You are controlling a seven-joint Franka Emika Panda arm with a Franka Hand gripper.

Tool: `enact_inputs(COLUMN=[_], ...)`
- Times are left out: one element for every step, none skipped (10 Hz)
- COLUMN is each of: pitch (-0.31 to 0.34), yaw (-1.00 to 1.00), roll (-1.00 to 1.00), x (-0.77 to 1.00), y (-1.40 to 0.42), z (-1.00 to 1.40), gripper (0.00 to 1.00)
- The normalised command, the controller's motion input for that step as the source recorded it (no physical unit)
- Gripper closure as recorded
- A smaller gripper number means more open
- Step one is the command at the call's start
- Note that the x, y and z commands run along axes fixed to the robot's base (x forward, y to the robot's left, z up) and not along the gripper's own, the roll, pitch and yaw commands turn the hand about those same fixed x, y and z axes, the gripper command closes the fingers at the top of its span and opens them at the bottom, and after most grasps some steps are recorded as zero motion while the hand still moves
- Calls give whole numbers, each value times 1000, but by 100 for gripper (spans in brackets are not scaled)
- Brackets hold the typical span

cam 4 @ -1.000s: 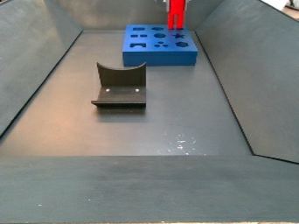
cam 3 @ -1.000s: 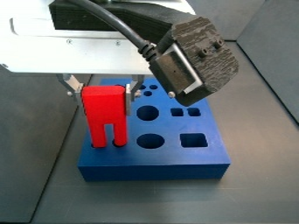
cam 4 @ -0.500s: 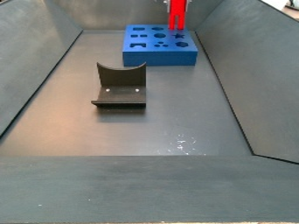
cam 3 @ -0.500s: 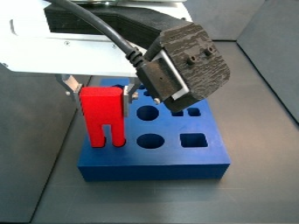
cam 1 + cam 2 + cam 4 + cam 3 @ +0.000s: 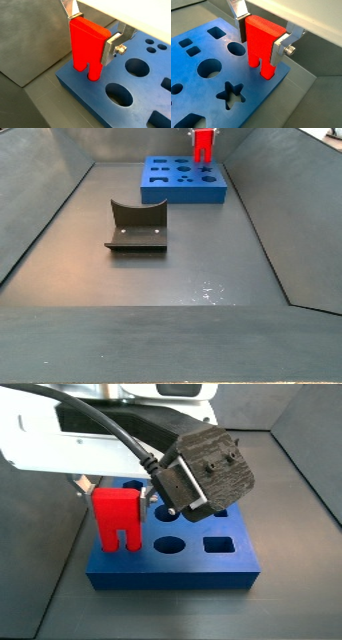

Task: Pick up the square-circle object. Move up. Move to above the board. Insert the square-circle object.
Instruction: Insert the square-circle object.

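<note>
Two silver fingers (image 5: 112,44) of the gripper (image 5: 91,31) pinch the red block (image 5: 88,45) by its solid top, one plate on each narrow side, as both wrist views show (image 5: 262,31); the upper parts of the fingers run out of the picture, and the gripper body above them is only a pale edge. The block (image 5: 262,44) stands upright, long axis vertical, its two legs pointing down at the board (image 5: 80,90) with the slot between them open to the camera. Its leg tips sit over the board's corner region near one edge, but whether they touch the blue surface or hang just above it cannot be told from these angles. In a side view the block (image 5: 118,520) is at the board's (image 5: 174,574) near left part, and a dark camera housing (image 5: 203,469) on the wrist hides several of the holes behind it — only a round hole and a square one show clearly in front. In a side view from the far end of the bin, the block (image 5: 202,145) is small and its top is just inside the picture's edge; the board (image 5: 167,190) lies at the back, and the dark fixture (image 5: 136,226) stands well apart on the floor, nearer the camera.
</note>
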Motion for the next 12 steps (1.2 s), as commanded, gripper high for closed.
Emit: enact_inputs(pitch=[0,-123,-204,-210,-210,-207,-207,-204,-203,-157,-116,-76], yaw=[-89,20,174,234,229,209,126,51,14,0,3,77], roll=[50,184,271,287,271,263,234,177,99,0,0,-37], x=[11,0,-57,-49,-17,0,0,31,100,180,220,369], y=[0,-29,-103,-94,-120,-140,-243,-231,-163,-83,-11,23], z=[-243,-497,-600,-563,-577,-594,-623,-697,-791,-951,-1000,-1000], gripper=[100,100,100,100,100,100,100,100,100,100,100,100])
